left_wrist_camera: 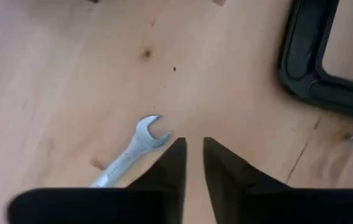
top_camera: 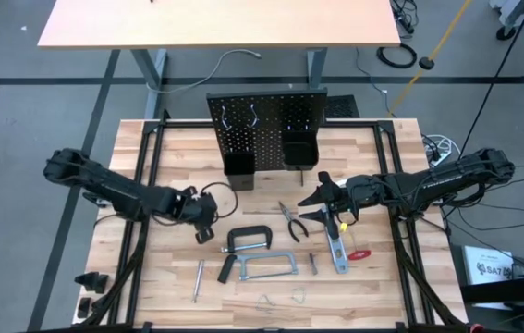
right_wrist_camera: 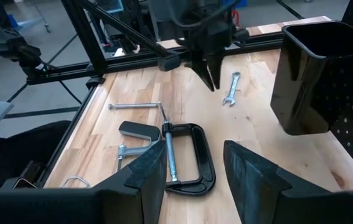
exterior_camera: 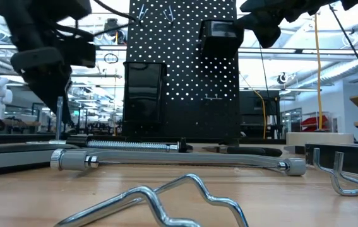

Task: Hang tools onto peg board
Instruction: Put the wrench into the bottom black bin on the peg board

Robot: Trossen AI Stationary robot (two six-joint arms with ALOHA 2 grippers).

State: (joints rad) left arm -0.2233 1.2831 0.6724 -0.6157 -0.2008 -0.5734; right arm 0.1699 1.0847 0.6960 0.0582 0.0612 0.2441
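Note:
The black peg board (top_camera: 266,125) stands upright at the table's far middle, with two black bins (top_camera: 238,159) on it. The tools lie on the table in front of it: a black C-clamp (top_camera: 248,238), a grey hacksaw (top_camera: 267,268), pliers (top_camera: 291,220), a grey level (top_camera: 335,245) and a red-handled tool (top_camera: 361,253). My left gripper (left_wrist_camera: 193,142) hangs over the table left of the C-clamp, fingers nearly together and empty, pointing down beside the silver wrench (left_wrist_camera: 132,152). My right gripper (right_wrist_camera: 195,149) is open and empty above the table right of the pliers.
Two bent wire hooks (top_camera: 280,296) lie near the table's near edge. A long thin metal piece (top_camera: 198,280) lies left of the hacksaw. Black frame rails (top_camera: 146,185) run along the table's sides. Another table (top_camera: 215,23) stands behind the peg board.

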